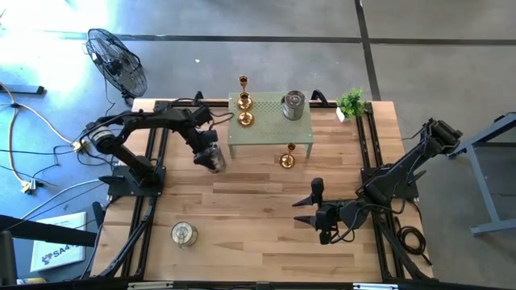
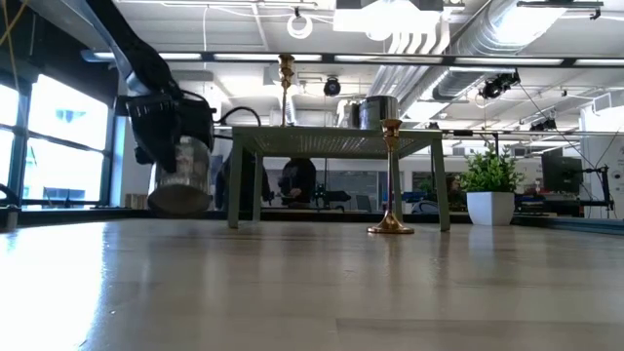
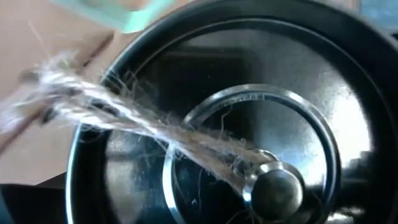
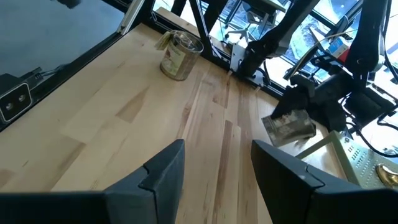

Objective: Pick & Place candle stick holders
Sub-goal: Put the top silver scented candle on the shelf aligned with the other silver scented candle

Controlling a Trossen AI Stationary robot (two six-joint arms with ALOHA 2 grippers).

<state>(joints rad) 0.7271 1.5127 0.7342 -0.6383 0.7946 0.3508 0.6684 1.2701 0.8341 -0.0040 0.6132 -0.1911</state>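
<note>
Left gripper [image 1: 210, 155] clamps tilted silver holder [image 1: 213, 159] above table; right gripper [image 1: 309, 209] agape, raised

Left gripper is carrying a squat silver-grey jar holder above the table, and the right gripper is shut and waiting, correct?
Not quite. The left gripper does hold the squat silver-grey jar holder clear of the wooden table, as the low view shows. But the right gripper waits with its jaws open, as the right wrist view shows.

A robotics lab or open workshop: a wooden table [image 1: 258, 234] stands on a bare concrete floor [image 1: 451, 56], a floor fan [image 1: 117, 60] at 10 o'clock, exposed ceiling ducts [image 2: 468, 29] and strip lights overhead, desks with monitors [image 2: 561, 171] beyond.
</note>
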